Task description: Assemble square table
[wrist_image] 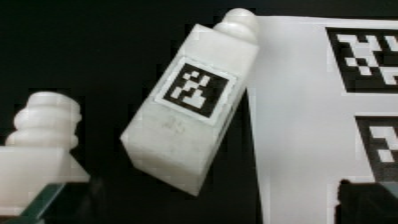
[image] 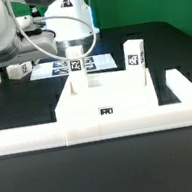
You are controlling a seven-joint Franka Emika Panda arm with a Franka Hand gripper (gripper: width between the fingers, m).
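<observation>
blk table (image: 38, 185) | wht sq panel (image: 114, 93) flat | tagged leg (image: 135, 55) upright

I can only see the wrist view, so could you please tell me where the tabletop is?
Observer: The tabletop lies flat along the rail, on the camera's side.
Operator: Thank you. Is any leg standing elsewhere?
Observer: Yes, one leg stands upright toward the exterior view's right.
Operator: And where is the hand?
Observer: The hand hangs open over a leg lying at the exterior view's left.
</observation>
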